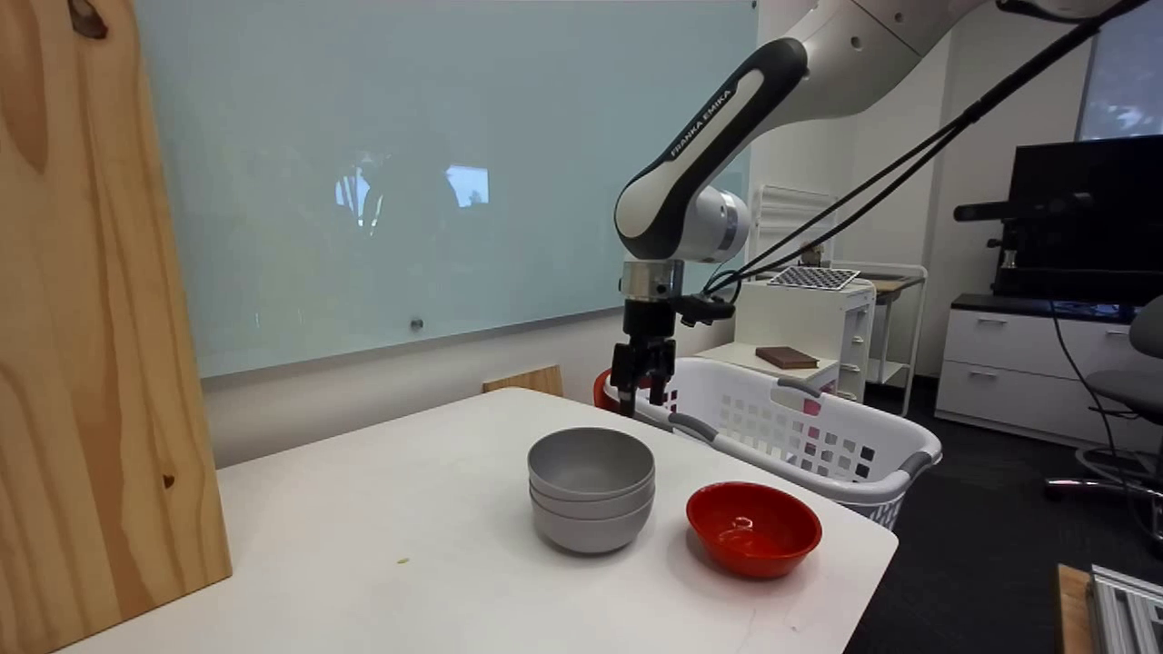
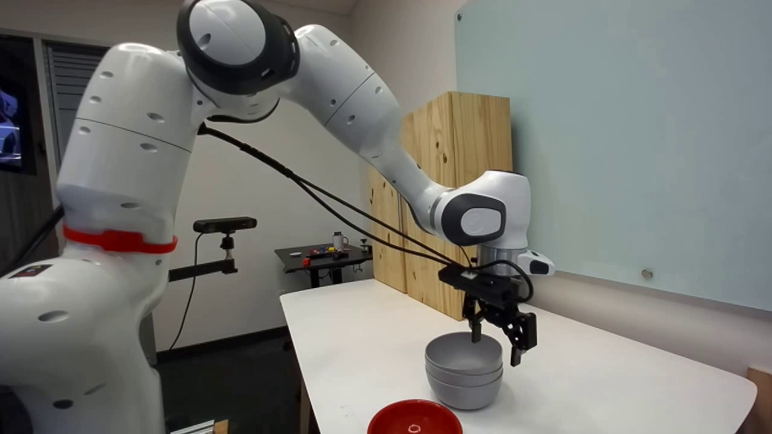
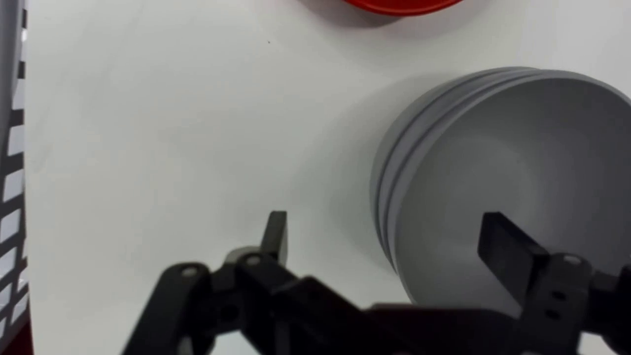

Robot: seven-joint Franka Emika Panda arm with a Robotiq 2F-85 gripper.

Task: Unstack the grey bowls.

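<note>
A stack of grey bowls (image 1: 591,522) stands upright and nested on the white table, with three rims showing. The stack also shows in an exterior view (image 2: 464,392) and at the right of the wrist view (image 3: 458,162). My gripper (image 1: 641,400) is open and empty, pointing down. In an exterior view the gripper (image 2: 496,348) hangs above the wall side of the stack. In the wrist view the gripper's fingers (image 3: 384,222) straddle the near rim from above, one over the inside of the top bowl, one outside over the table. Neither finger seems to touch a bowl.
A shiny red bowl (image 1: 754,536) stands beside the stack; it shows in all views. A white slotted basket (image 1: 754,422) stands beyond the table's edge. A tall wooden box (image 2: 467,181) stands on the table, and a glass board (image 1: 436,182) hangs along the wall behind.
</note>
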